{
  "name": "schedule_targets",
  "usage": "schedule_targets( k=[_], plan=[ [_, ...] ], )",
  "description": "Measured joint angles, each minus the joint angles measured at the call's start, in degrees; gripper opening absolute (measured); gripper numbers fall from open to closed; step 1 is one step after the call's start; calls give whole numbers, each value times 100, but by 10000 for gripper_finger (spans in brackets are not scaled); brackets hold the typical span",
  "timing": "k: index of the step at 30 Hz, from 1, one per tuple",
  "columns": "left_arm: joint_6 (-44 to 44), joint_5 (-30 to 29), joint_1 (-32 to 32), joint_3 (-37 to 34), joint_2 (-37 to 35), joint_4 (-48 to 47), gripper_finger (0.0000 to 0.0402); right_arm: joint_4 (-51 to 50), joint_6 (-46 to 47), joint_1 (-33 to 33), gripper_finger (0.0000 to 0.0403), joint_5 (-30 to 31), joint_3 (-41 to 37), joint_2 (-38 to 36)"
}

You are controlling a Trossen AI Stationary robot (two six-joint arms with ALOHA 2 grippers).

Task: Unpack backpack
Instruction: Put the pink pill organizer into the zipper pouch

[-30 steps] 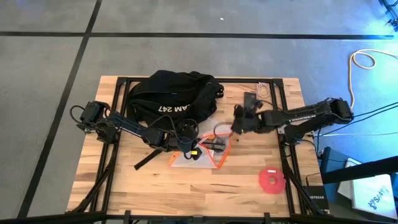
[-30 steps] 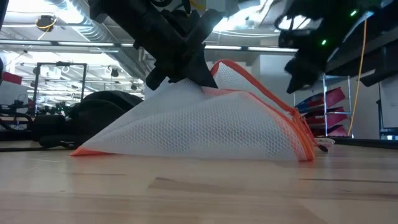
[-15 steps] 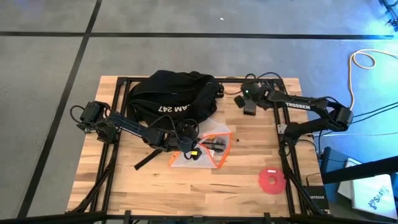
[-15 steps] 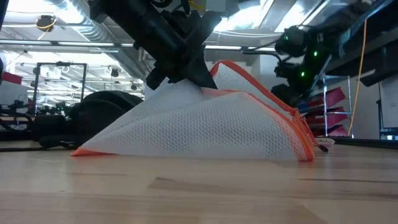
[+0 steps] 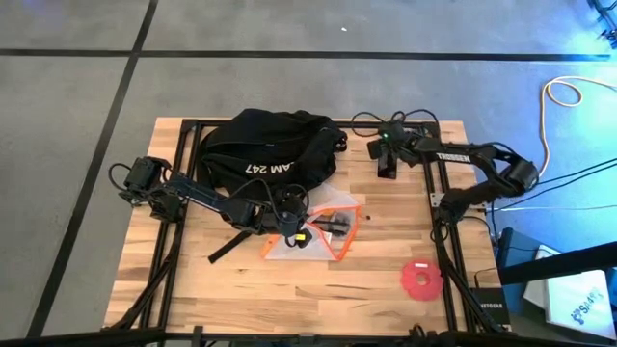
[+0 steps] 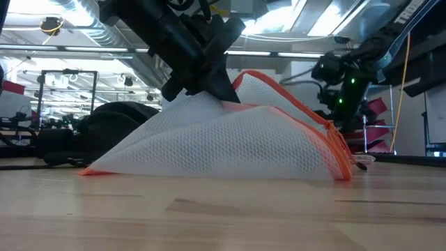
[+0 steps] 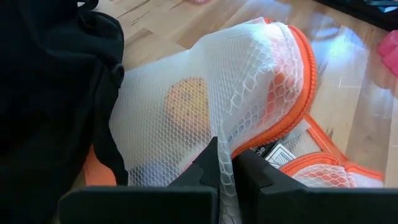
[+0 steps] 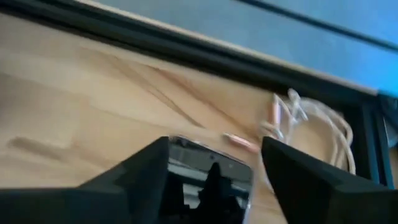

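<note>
Wooden boards of the desk (image 5: pixel 386 260) fill my screen, with grey floor all around. My left gripper (image 7: pixel 225 167) is pinched shut on a fold of the white mesh pouch (image 5: pixel 323 229) with the orange rim, and lifts it into a little tent. The backpack (image 5: pixel 265 145) lies just behind that gripper, its black cloth close beside the mesh. I think the thin mesh could slip out of so small a pinch, and the pouch would flop down. I also think that if I pull hard, the things inside could tip out of the orange mouth, or the mesh could catch on the backpack cloth.

My left arm reaches low across the desk, its wrist bent down to the pouch. My right gripper (image 8: pixel 214 163) hangs at the far corner with its fingers apart, right over a flat black phone (image 5: pixel 388 161). A pale cable (image 8: pixel 311 124) curls just past it. I think the cable could snag a finger there. A pink roll (image 5: pixel 421 280) sits well apart from both.
</note>
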Motion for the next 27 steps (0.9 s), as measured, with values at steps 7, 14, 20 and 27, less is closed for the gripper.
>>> schedule_targets(
  k=[7, 14, 20, 27],
  plan=[
    [2, 2, 4, 0, 0, 4, 0, 478, 254, -598, 279, -5, 10, 860],
    [72, 1, 4, 0, 0, 10, 0, 952, 629, -889, 278, -140, 17, 1174],
    [87, 3, -7, 0, 0, 8, 0, 929, 955, -922, 277, -172, 13, 1183],
    [87, 3, -7, 0, 0, 6, 0, 975, 1192, -918, 277, -192, 3, 1190]
  ],
)
